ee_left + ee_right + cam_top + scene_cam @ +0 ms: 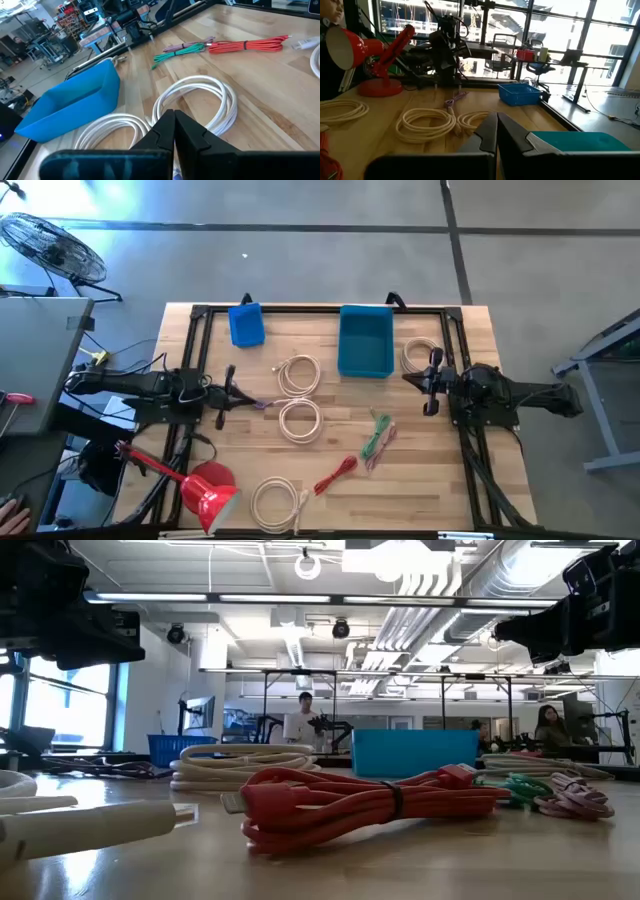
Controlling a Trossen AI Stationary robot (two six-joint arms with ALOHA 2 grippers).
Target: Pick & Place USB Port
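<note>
Several bundled USB cables lie on the wooden table: white coils (298, 373) (300, 420) (275, 502) (420, 355), a red one (335, 475), a green one (375, 438), a pink one (385, 445), and a small purple one (262, 403). My left gripper (240, 394) hovers at the table's left side, shut, its tips just short of the purple cable; its wrist view shows the shut gripper (174, 132) above a white coil (195, 100). My right gripper (422, 380) hovers at the right side beside the large blue bin (365, 340), shut (496, 131).
A small blue bin (246, 325) and the large blue bin stand at the far edge. A red desk lamp (205, 488) sits at the near left corner. A black frame (300, 308) runs round the table. Bare wood lies between the coils and the right arm.
</note>
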